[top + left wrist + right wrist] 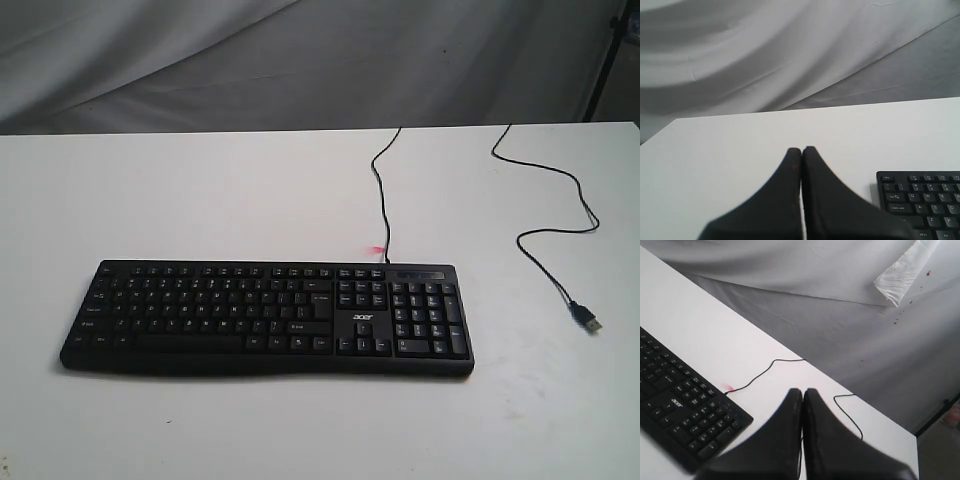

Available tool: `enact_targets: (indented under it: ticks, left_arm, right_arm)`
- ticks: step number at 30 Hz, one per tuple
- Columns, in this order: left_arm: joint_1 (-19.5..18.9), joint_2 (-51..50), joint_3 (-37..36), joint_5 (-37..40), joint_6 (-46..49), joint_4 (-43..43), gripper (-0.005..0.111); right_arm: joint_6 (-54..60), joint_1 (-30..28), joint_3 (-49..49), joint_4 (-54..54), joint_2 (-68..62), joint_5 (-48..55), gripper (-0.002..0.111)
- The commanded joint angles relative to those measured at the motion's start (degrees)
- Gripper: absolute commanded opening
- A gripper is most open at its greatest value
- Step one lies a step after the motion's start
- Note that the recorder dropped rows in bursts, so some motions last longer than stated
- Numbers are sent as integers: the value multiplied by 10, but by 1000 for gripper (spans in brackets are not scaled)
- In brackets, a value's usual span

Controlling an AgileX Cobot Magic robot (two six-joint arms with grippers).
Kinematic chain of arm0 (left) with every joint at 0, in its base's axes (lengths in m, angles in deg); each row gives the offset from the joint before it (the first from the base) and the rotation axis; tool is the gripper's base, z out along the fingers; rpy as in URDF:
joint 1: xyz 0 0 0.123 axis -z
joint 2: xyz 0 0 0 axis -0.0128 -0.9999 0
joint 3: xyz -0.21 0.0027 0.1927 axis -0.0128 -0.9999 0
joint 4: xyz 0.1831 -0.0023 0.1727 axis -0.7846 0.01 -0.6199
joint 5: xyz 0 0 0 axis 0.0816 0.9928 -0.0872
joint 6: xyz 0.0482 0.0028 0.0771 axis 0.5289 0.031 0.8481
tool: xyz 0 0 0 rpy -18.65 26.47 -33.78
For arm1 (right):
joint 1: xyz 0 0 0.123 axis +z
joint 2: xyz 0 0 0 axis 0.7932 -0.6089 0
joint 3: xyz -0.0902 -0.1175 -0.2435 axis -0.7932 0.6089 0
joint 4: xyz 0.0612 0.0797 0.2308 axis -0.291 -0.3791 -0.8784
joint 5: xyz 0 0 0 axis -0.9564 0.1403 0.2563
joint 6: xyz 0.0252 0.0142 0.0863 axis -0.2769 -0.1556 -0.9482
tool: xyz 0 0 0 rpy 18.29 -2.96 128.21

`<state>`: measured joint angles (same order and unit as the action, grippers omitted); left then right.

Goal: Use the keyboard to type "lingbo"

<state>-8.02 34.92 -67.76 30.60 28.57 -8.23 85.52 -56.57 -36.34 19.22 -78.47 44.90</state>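
The black keyboard (pixel 265 317) lies flat on the white table, number pad to the right, with a small white acer logo. Its thin black cable (pixel 381 190) runs off the back edge of the table. No arm shows in the exterior view. In the left wrist view my left gripper (pixel 801 149) is shut with nothing in it, above bare table beside the keyboard's Esc corner (pixel 920 202). In the right wrist view my right gripper (pixel 803 390) is shut and empty, off the number-pad end of the keyboard (pixel 685 412).
A second loop of black cable (pixel 545 225) ends in a loose USB plug (pixel 588 320) on the table right of the keyboard. A small red mark (pixel 376 249) sits behind the keyboard. Grey cloth (pixel 300 60) hangs beyond the table's far edge.
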Motion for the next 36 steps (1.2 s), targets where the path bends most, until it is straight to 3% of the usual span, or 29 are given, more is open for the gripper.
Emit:
enact_targets:
  ticks: [1, 6, 13, 23, 36]
  left_arm:
    - [2, -2, -3, -2, -2, 0, 1]
    - [2, -2, -3, -2, -2, 0, 1]
    - [2, -2, -3, -2, -2, 0, 1]
    - [2, -2, -3, -2, -2, 0, 1]
    - [2, -2, -3, -2, -2, 0, 1]
  right_arm:
    - [-4, -5, 16, -9, 3, 7, 0]
    - [-52, -5, 43, -9, 3, -11, 0]
    - [-120, -5, 100, 48, 3, -131, 0]
    - [-290, -5, 154, 158, 35, -132, 0]
    - [-295, -5, 225, 157, 82, -109, 0]
